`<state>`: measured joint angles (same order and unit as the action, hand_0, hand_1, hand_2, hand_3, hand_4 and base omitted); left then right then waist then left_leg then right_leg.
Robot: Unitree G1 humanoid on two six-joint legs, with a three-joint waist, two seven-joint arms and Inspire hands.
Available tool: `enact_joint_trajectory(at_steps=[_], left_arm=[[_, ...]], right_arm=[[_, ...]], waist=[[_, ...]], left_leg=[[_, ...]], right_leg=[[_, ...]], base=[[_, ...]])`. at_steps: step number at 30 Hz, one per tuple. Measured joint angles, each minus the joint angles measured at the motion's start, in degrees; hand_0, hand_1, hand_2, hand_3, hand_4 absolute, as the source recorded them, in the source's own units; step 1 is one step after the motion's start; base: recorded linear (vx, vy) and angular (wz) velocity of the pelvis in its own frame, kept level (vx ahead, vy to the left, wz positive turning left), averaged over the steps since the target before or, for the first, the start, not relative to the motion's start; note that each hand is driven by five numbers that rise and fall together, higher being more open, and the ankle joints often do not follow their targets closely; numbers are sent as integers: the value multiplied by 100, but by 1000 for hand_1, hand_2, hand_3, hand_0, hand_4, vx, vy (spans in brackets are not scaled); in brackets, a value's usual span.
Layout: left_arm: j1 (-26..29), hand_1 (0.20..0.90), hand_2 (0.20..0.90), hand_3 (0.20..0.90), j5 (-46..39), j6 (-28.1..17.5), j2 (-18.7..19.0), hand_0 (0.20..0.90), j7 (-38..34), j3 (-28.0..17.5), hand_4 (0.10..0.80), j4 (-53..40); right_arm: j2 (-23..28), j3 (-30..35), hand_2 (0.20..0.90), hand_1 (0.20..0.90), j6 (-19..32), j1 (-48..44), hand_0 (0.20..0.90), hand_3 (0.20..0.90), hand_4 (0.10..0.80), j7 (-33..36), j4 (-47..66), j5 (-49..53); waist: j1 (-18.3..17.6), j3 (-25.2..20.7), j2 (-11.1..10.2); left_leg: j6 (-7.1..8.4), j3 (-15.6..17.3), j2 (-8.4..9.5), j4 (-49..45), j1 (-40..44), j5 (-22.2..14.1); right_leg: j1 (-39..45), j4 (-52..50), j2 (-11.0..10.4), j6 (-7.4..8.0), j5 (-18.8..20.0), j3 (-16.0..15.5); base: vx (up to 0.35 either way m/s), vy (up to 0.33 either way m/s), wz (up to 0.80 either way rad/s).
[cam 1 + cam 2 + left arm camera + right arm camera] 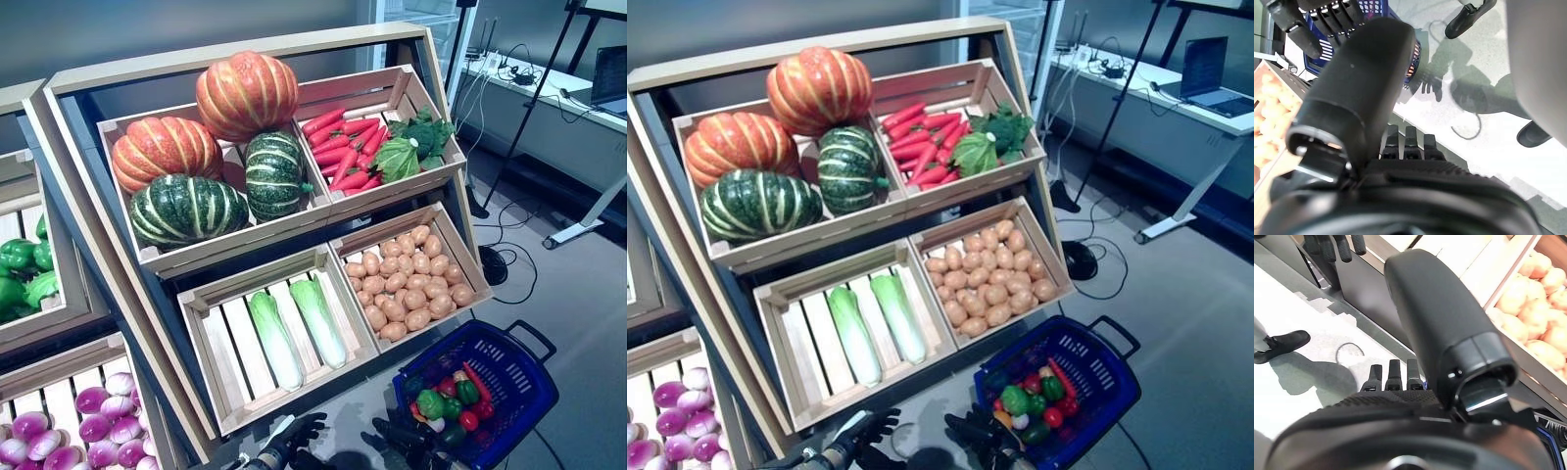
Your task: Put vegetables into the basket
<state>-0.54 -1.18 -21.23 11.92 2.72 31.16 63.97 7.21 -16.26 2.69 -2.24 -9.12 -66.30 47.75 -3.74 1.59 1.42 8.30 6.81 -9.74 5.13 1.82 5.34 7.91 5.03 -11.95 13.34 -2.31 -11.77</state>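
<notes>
Both dark hands sit lowest in the head views, just in front of the stand: the left hand (862, 433) and the right hand (978, 434), each empty, with straight, relaxed fingers, close together but apart. Just right of the right hand, a blue basket (509, 367) stands on the grey floor (588, 294); inside it lie small vegetables (449, 399) in green, red and a little white, piled toward its nearer side, and its dark handle is folded back at the far rim. Behind the hands rises a slanted wooden display stand (245, 59) with four crates. Its lower right crate, nearest the basket, holds potatoes (407, 284); the lower left crate holds two pale green cabbages (294, 328) lying side by side. Above, the right crate holds red carrots (343, 147) beside leafy greens (411, 147), and the left crate holds orange and dark green striped pumpkins (206, 157). To the left, a neighbouring stand shows green peppers (24, 269) above purple and white onions (88, 421). Far right, a white desk (558, 108) carries a laptop (609, 83) and cables.
</notes>
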Motion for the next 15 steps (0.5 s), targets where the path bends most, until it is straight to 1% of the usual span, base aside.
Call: enact_joint_trajectory(at_steps=[6,11,15], left_arm=[[9,900,900,900,26,11,0,900,7,-2,800,9],[39,900,900,900,38,12,2,900,355,6,800,9],[82,900,900,900,38,35,-8,900,506,127,800,9]], right_arm=[[15,-28,900,900,-59,-26,900,900,800,-13,-22,18],[34,-33,900,900,-120,-36,900,900,800,-46,-34,49],[34,-36,900,900,-142,-39,900,900,800,-46,-33,54]], waist=[[1,1,3],[3,-1,6],[3,-5,9]], left_leg=[[0,-1,0,0,3,0],[1,-14,0,-1,25,2],[1,-20,0,-1,56,3]], right_leg=[[7,0,0,0,0,0],[37,0,2,1,0,-2],[70,0,4,0,0,-5]], base=[[0,0,0],[-6,-1,0],[0,0,0]])
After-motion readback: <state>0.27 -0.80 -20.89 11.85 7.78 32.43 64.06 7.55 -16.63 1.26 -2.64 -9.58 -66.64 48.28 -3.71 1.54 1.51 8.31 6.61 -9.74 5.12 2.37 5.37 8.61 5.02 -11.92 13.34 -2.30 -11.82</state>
